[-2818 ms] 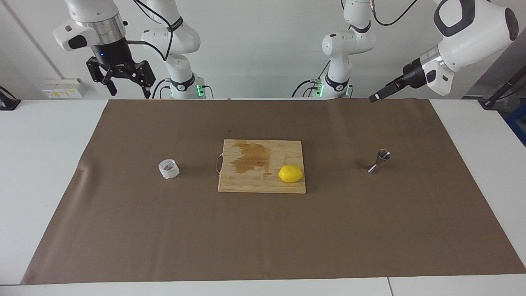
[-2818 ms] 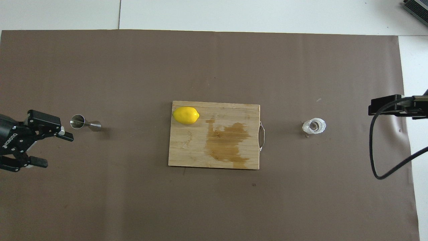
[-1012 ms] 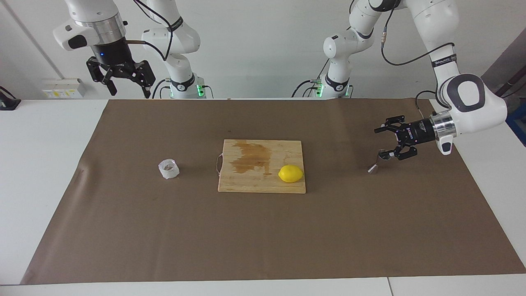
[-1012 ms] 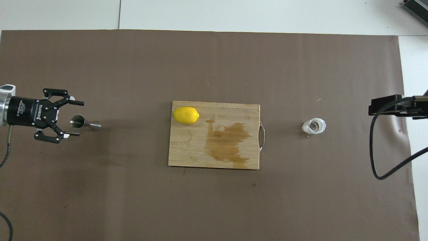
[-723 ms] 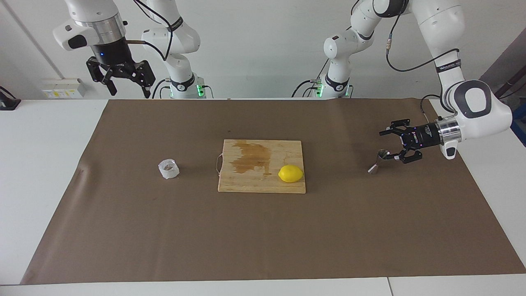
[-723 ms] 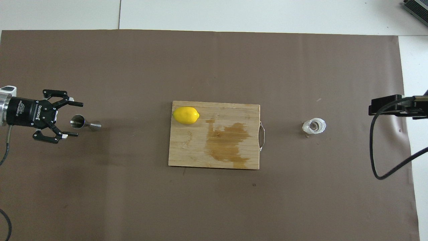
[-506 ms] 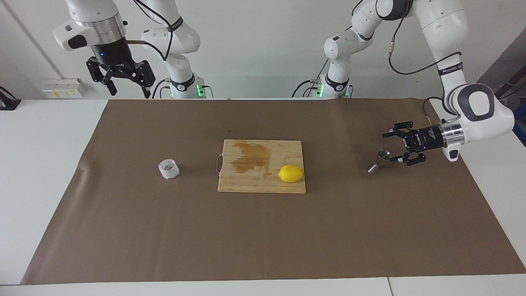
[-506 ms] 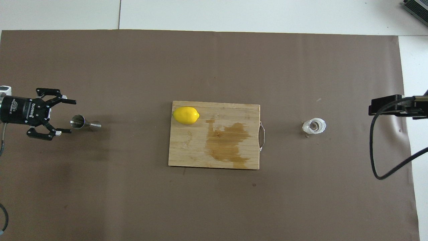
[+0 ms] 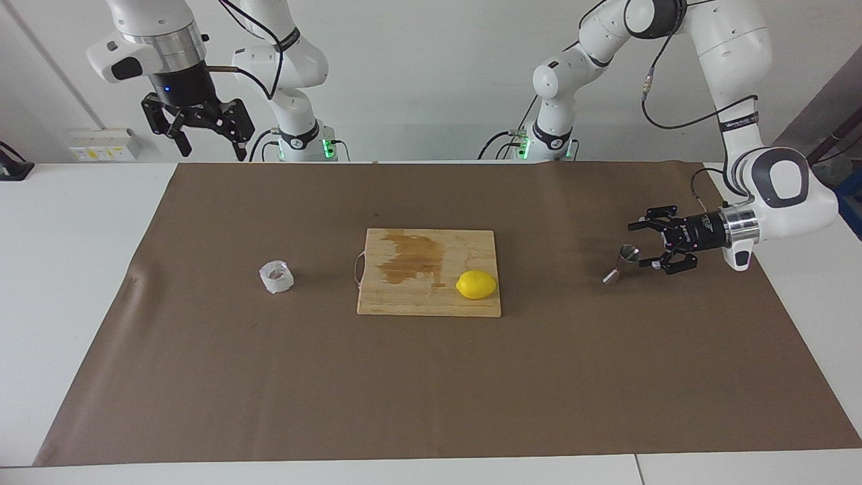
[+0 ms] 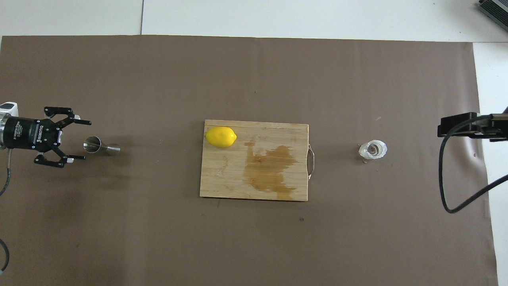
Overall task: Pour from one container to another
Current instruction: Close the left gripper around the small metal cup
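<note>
Step in hand: while the pour itself has not begun, the left arm looks to be lining up on the steel jigger (image 9: pixel 623 262) — an approach, not yet a grasp.
Next move: as I judge it, the gripper must slide in level until the jigger's narrow waist sits between the fingers, then close gently; a knock from one finger could tip so slim a thing.
Jigger: shiny steel, hourglass-shaped, standing upright on the brown mat (image 9: pixel 431 404) at the left arm's end of the table, well apart from the board.
Left gripper (image 9: pixel 643 243): turned sideways, low over the mat just beside the jigger, fingers spread wide and holding nothing.
Cup (image 9: pixel 277 277): small, squat, whitish and crinkled — standing on the mat toward the right arm's end, beside the board's handle, untouched.
Right gripper (image 9: pixel 205 143): waits high over the table's edge by its base, fingers apart, empty.
Cutting board (image 9: pixel 404 300): wooden, stained, mid-mat between cup and jigger.
Lemon (image 9: pixel 476 284): on the board's corner toward the jigger.
</note>
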Motion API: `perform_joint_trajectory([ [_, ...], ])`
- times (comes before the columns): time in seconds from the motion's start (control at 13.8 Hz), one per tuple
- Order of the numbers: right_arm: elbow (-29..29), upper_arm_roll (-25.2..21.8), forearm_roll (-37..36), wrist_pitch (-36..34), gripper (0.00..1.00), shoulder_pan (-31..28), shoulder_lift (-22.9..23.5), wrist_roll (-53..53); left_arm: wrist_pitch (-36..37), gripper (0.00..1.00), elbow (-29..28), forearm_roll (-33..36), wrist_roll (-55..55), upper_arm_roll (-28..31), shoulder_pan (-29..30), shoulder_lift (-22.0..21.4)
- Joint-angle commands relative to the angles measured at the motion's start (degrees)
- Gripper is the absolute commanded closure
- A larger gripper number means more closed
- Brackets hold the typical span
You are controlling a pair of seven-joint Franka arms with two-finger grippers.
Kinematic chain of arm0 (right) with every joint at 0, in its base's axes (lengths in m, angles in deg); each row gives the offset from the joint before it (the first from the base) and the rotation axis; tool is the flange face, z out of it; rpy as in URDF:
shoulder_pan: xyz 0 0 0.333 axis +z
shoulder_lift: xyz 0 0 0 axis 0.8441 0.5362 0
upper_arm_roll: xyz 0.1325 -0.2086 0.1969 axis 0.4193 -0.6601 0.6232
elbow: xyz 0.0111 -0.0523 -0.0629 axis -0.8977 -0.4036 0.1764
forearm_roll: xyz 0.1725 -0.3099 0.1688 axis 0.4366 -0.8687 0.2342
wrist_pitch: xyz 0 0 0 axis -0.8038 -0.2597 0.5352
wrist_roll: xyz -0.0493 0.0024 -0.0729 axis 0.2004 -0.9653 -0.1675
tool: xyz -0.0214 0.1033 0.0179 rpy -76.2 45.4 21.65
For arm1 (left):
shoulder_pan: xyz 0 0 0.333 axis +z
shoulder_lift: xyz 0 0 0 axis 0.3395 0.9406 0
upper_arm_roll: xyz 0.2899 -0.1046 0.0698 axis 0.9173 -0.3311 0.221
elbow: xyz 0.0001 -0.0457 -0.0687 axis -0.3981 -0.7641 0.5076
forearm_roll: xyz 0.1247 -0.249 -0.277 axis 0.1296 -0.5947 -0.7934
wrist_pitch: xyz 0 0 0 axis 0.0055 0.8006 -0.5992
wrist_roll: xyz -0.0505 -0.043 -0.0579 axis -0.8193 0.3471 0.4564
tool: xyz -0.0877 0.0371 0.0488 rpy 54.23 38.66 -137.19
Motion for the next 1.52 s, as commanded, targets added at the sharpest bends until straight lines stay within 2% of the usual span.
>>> perform_joint_trajectory([
  [0.0, -0.4, 0.1, 1.1, -0.7, 0.0, -0.7, -0.8, 1.0, 1.0, 0.0, 0.1, 2.0, 5.0, -0.9, 1.1, 2.5],
  [0.29, -0.4, 0.1, 1.1, -0.7, 0.0, -0.7, -0.8, 1.0, 0.9, 0.0, 0.6, 2.8, 5.9, -1.0, 1.2, 4.4],
  [1.23, -0.4, 0.1, 1.1, -0.7, 0.0, -0.7, -0.8, 1.0, 1.0, 0.0, 0.2, 2.8, 6.0, -1.1, 1.3, 5.0],
  [1.3, -0.4, 0.1, 1.1, -0.7, 0.0, -0.7, -0.8, 1.0, 1.1, 0.02, 0.2, 2.8, 6.0, -1.0, 1.3, 5.0],
  [1.45, -0.4, 0.1, 1.1, -0.7, 0.0, -0.7, -0.8, 1.0, 1.1, 0.2, 0.3, 2.8, 6.0, -1.1, 1.3, 5.0],
])
